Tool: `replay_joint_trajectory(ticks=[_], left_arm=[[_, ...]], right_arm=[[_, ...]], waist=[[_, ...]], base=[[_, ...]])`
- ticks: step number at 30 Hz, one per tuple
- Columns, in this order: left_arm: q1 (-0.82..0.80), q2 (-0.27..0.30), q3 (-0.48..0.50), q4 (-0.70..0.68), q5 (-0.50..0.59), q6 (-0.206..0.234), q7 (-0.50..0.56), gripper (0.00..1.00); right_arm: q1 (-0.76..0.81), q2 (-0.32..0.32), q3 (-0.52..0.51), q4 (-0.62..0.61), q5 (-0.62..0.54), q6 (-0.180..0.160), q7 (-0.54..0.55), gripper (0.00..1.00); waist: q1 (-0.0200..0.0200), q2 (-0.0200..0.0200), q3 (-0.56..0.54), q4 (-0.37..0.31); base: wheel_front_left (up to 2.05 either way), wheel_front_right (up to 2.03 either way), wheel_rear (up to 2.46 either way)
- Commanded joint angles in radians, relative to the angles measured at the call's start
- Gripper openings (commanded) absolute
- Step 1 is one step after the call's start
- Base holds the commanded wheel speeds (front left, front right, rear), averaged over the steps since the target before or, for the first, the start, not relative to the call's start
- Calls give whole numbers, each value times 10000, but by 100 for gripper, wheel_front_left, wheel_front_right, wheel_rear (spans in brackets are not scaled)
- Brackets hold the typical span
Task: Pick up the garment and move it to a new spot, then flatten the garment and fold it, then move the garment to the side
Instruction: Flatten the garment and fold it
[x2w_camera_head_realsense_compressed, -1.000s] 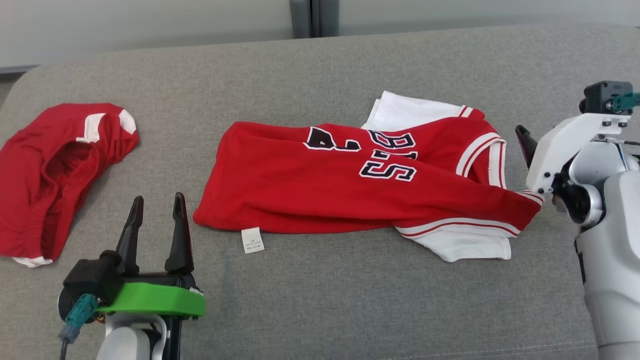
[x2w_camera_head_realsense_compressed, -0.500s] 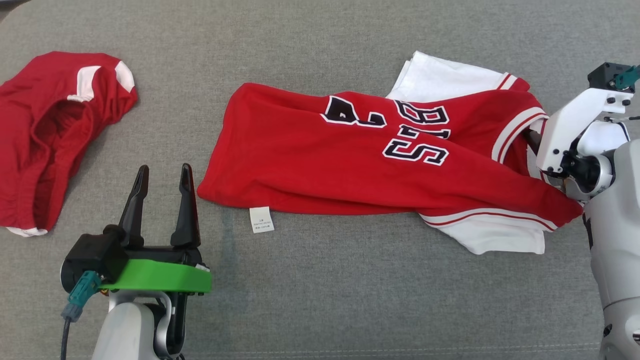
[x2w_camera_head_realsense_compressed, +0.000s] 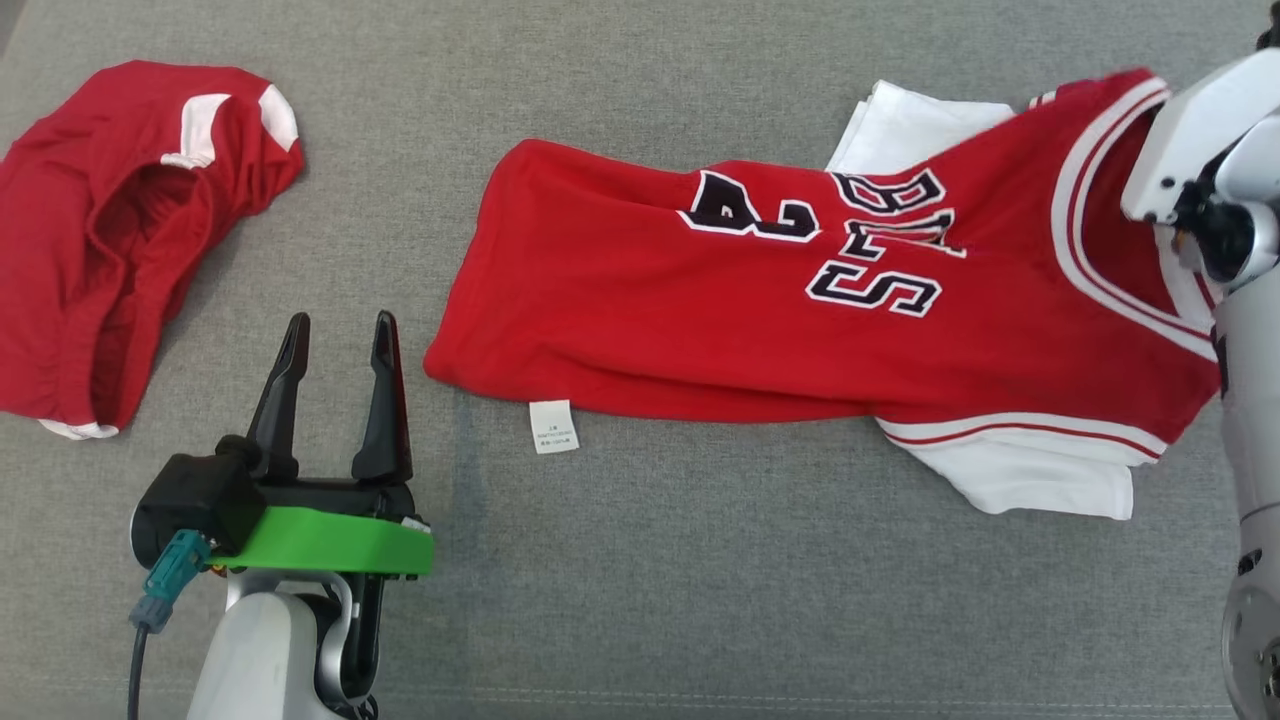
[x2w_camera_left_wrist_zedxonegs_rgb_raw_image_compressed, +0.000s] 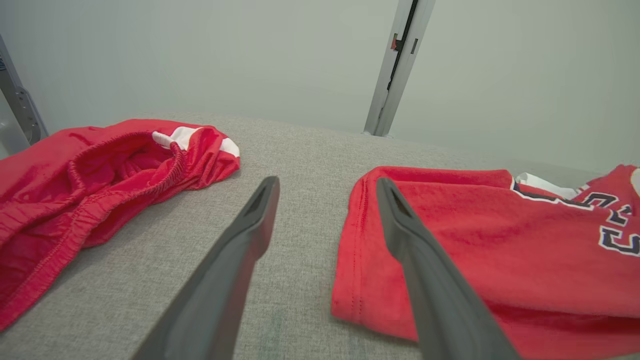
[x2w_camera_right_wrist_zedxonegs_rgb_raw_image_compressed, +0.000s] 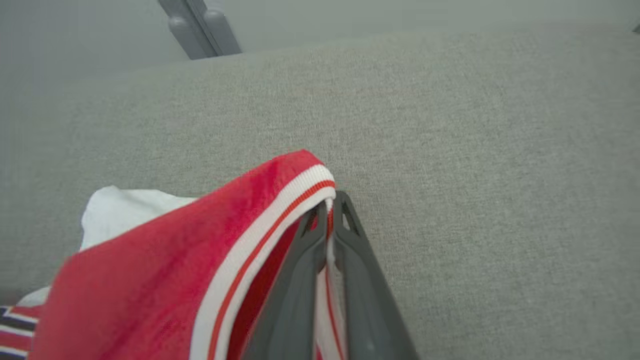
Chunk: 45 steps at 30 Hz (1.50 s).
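Note:
The garment (x2w_camera_head_realsense_compressed: 700, 310) is a red jersey with black-and-white lettering and white sleeves, spread across the grey cushion (x2w_camera_head_realsense_compressed: 700, 580). In the right wrist view my right gripper (x2w_camera_right_wrist_zedxonegs_rgb_raw_image_compressed: 330, 210) is shut on the jersey's (x2w_camera_right_wrist_zedxonegs_rgb_raw_image_compressed: 175, 260) white-and-red striped trim, and that edge is raised off the cushion. In the head view its white wrist housing (x2w_camera_head_realsense_compressed: 1190, 130) covers the fingers at the jersey's right end. My left gripper (x2w_camera_head_realsense_compressed: 338, 335) stands open at the lower left, just off the jersey's hem. The same open gripper (x2w_camera_left_wrist_zedxonegs_rgb_raw_image_compressed: 325, 185) has its right finger beside the hem corner (x2w_camera_left_wrist_zedxonegs_rgb_raw_image_compressed: 360, 240).
A second red garment (x2w_camera_head_realsense_compressed: 120, 220) with an elastic waistband lies crumpled at the far left (x2w_camera_left_wrist_zedxonegs_rgb_raw_image_compressed: 100, 170). A white care label (x2w_camera_head_realsense_compressed: 553, 427) sticks out from the jersey's lower hem. A grey post (x2w_camera_left_wrist_zedxonegs_rgb_raw_image_compressed: 395, 65) rises behind the cushion against a pale wall.
My right gripper has shut on the jersey's striped trim and pulled that end away. The head camera has tilted down. The left gripper stays open.

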Motion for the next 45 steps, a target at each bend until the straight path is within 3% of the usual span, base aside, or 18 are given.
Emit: replay_joint_trajectory(ticks=[1, 11, 12, 13, 21, 27, 37, 45], left_arm=[[-106, 19, -21, -32, -15, -21, 0, 100], [-320, 18, -225, -69, -214, -21, 0, 100], [-347, 18, -231, -78, -227, -21, 0, 100], [-366, 19, -231, -84, -235, -21, 0, 100], [-410, 19, 2, 60, -199, -21, 0, 100], [-230, 21, 331, 233, -58, -14, 0, 100], [395, 24, 961, 686, 133, 114, 0, 100], [796, 27, 1339, 1057, 338, 74, 0, 100]], right_arm=[[-337, -56, -84, 24, -133, 1, -319, 0], [-1865, -110, -419, 712, -725, 1, -2769, 0], [-1968, -119, -382, 844, -803, 1, -2987, 37], [-2054, -132, -368, 974, -847, 1, -3104, 100], [-1981, -325, -54, 2212, -1316, 1, -3353, 100], [-1261, -477, 330, 2133, -1409, 1, -4366, 100], [1280, -154, 1598, 151, -389, -1, -6675, 100], [4184, 252, 2128, -2297, 57, 1, -7213, 100]], waist=[[0, 0, 66, 92], [0, 0, 436, 608], [0, 0, 476, 649], [0, 0, 516, 675], [0, 0, 419, 521], [0, 0, -166, 108], [0, 0, -1552, -836], [0, 0, -2452, -1230]], base=[[0, 0, 0], [0, 0, 0], [0, 0, 0], [0, 0, 0], [0, 0, 0], [0, 0, 0], [0, 0, 0], [0, 0, 0]])
